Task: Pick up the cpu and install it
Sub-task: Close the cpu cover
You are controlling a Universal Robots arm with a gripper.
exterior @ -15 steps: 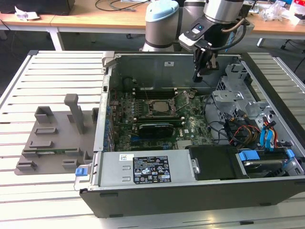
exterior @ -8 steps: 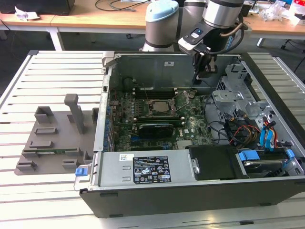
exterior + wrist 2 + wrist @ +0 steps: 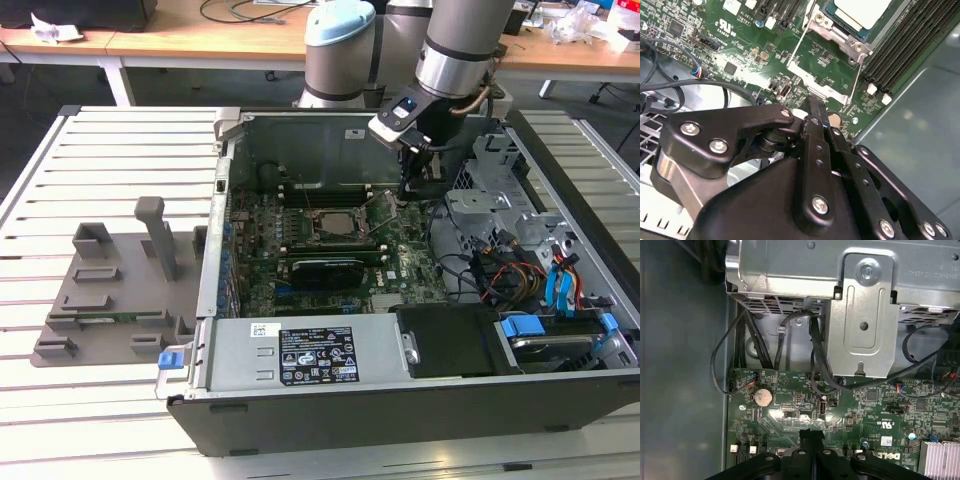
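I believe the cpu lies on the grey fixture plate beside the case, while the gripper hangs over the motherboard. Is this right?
Not quite: the cpu sits in the socket, as the second wrist view shows, not on the fixture plate. The gripper does hang over the motherboard.

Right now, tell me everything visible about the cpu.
The cpu is a thin, flat square with a pale silver-grey metal top. It lies flat in its socket on the green motherboard, with the hinged metal frame swung open beside it. The shut pincer hovers apart from it, holding nothing.
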